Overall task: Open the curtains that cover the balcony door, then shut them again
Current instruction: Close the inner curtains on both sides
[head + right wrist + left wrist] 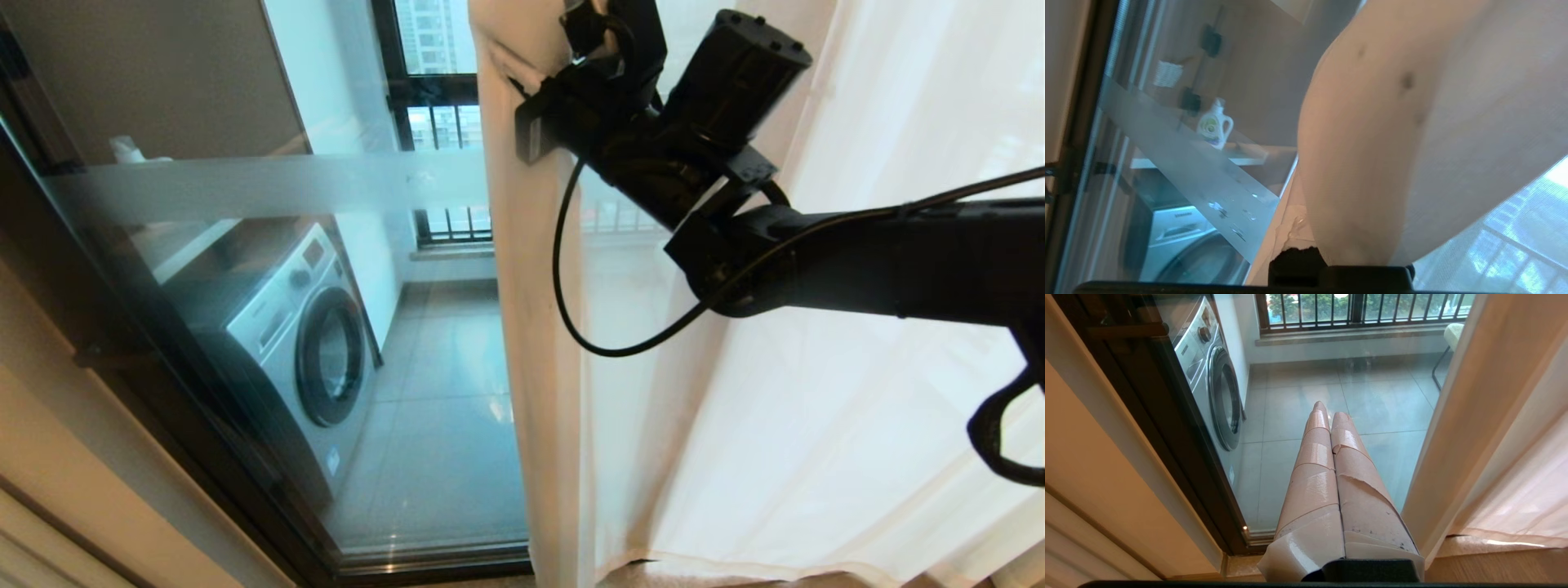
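The sheer white curtains [816, 408] hang over the right half of the head view, their leading edge [531, 327] running down the middle. To its left the balcony door [269, 188] is uncovered, glass with a frosted band in a dark frame. My right arm reaches up to that edge, and my right gripper [571, 57] is shut on the curtains near the top. In the right wrist view the fabric [1372, 143] drapes over the fingers and hides most of them. My left gripper [1327, 412] hangs low by the door, tape-wrapped fingers pressed together, holding nothing.
Behind the glass stand a washing machine [302, 343], a shelf with a detergent bottle [1214, 122] and a black-barred window [1363, 310]. The dark door frame [163, 392] and a beige wall [1094, 457] lie to the left. The curtain hem [1502, 535] rests on the wooden floor.
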Controlling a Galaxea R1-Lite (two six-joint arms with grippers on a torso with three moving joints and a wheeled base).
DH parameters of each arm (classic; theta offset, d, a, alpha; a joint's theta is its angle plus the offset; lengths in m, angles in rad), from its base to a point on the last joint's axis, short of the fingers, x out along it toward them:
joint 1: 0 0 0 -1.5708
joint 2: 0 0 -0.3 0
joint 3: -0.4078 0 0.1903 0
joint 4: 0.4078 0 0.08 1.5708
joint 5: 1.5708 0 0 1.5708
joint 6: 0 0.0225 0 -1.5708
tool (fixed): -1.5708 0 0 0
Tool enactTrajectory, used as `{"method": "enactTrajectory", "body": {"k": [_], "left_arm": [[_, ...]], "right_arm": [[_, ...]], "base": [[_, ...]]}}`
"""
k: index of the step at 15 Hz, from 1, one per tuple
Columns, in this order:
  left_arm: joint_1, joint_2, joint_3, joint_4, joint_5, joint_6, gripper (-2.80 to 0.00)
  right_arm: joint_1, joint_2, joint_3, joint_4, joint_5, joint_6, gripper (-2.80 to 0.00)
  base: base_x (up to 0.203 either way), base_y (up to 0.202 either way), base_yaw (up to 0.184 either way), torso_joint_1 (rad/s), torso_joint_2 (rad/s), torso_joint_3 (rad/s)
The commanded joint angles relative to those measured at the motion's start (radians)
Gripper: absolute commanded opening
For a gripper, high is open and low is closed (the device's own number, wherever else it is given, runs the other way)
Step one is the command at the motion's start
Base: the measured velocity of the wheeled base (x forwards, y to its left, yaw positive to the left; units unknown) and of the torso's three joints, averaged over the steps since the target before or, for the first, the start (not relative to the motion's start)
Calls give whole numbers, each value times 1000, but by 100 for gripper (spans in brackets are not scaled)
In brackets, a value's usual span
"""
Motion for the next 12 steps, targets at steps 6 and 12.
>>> {"method": "enactTrajectory", "body": {"k": [6, 12], "left_arm": [[0, 1, 0, 0, 0, 0, -280], [0, 1, 0, 0, -1, 0, -280]], "right_arm": [[48, 61, -46, -3, 2, -19, -280], [42, 52, -52, 6, 0, -16, -280]], "base": [[0, 0, 0, 0, 0, 0], [0, 0, 0, 0, 0, 0]]}}
